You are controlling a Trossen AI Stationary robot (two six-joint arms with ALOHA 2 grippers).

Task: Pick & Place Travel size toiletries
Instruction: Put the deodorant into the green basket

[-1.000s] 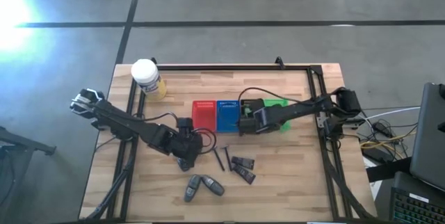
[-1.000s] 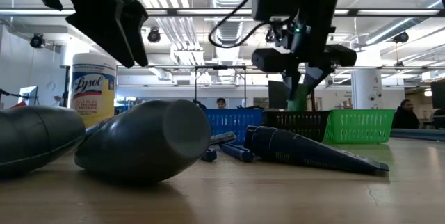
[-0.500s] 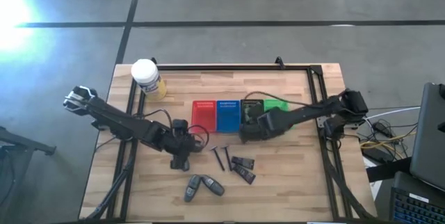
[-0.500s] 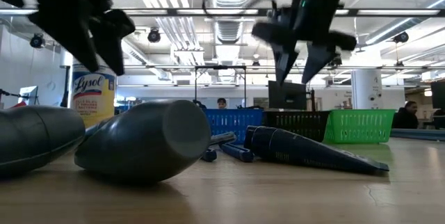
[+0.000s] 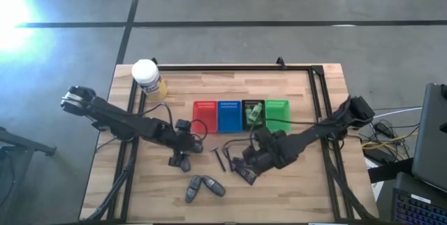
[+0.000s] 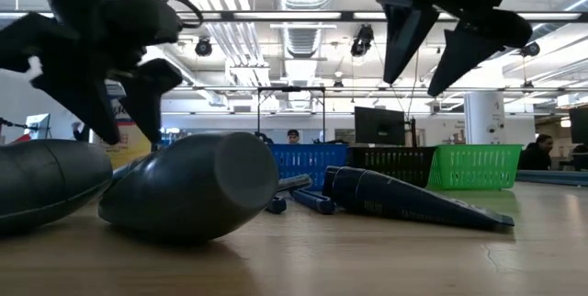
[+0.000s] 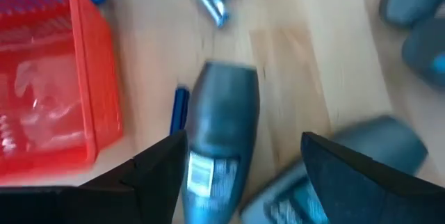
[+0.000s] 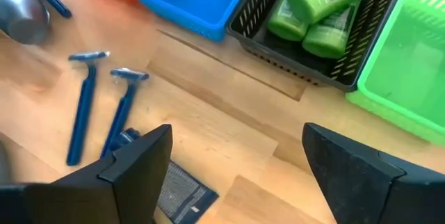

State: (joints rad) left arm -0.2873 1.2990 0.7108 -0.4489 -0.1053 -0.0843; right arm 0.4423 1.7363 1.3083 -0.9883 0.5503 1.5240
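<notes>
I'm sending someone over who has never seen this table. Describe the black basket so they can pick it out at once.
Find the row of four small baskets across the middle of the wooden table. The black basket is third from the red basket, between the blue basket and the green basket. It alone holds green tubes.

Two dark, slender jointed arms. Black cable looped near left tool. Right tool equally dark. Wide matte black wedge-shaped fingers, chamfered edges, no visible markings.
</notes>
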